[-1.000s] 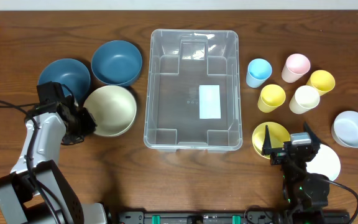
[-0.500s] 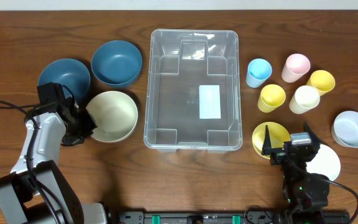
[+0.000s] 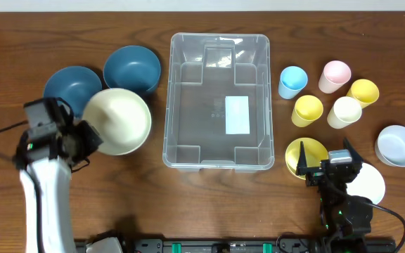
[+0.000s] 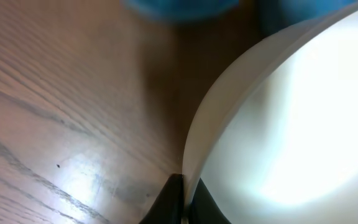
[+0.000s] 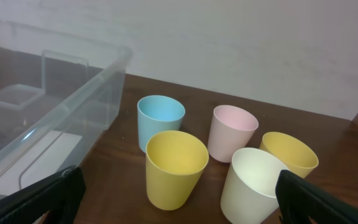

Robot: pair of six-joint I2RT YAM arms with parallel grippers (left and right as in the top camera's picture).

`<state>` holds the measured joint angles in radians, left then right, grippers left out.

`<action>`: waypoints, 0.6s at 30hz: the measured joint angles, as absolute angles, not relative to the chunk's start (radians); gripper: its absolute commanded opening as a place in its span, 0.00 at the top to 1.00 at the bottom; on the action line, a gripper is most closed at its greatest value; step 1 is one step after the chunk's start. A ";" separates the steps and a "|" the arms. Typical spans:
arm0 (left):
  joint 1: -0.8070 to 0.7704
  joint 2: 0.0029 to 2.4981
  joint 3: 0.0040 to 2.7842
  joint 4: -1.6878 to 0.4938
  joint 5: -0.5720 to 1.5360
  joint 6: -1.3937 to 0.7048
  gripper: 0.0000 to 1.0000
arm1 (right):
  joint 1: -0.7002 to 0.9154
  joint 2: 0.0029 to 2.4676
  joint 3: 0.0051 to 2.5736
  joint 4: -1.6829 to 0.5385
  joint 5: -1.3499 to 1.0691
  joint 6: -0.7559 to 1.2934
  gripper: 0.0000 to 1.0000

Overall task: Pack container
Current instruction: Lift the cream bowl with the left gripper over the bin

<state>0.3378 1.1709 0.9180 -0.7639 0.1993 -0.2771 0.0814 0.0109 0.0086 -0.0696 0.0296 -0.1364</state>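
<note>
The large clear container [image 3: 217, 100] stands at the table's middle with a white label on its base; its back right corner also shows in the right wrist view [image 5: 55, 118]. My left gripper [image 3: 90, 138] is shut on the left rim of a cream bowl [image 3: 118, 121] and holds it raised, left of the container. The left wrist view shows both fingers [image 4: 184, 202] pinching the bowl's rim [image 4: 291, 118]. My right gripper [image 3: 325, 156] is open and empty at the front right, over a yellow plate [image 3: 295, 156].
Two blue bowls [image 3: 71, 86] [image 3: 133, 68] sit behind the cream bowl. Several cups stand right of the container: blue [image 5: 160, 120], yellow [image 5: 175, 166], pink [image 5: 232, 131], cream [image 5: 256, 184], yellow [image 5: 291, 153]. A pale bowl [image 3: 398, 145] and white plate [image 3: 368, 184] lie at the far right.
My left gripper has lifted the cream bowl off the table and carried it slightly back and left. The right arm has not moved.
</note>
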 measured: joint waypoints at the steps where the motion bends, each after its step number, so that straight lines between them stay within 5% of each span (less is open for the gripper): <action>1: 0.338 1.136 0.919 -0.763 0.198 -0.286 0.94 | 0.081 0.011 0.009 -0.070 0.030 -0.137 0.01; 11: 0.332 0.926 0.941 -0.682 0.293 -0.344 0.94 | 0.081 0.011 0.009 -0.070 0.030 -0.137 0.01; 18: 0.176 0.999 1.071 -0.674 0.364 -0.349 0.94 | 0.081 0.011 0.009 -0.069 0.030 -0.137 0.01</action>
<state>0.1757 0.9993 1.0706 -0.6739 0.3637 -0.3489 0.0814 0.0109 0.0086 -0.0692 0.0296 -0.1368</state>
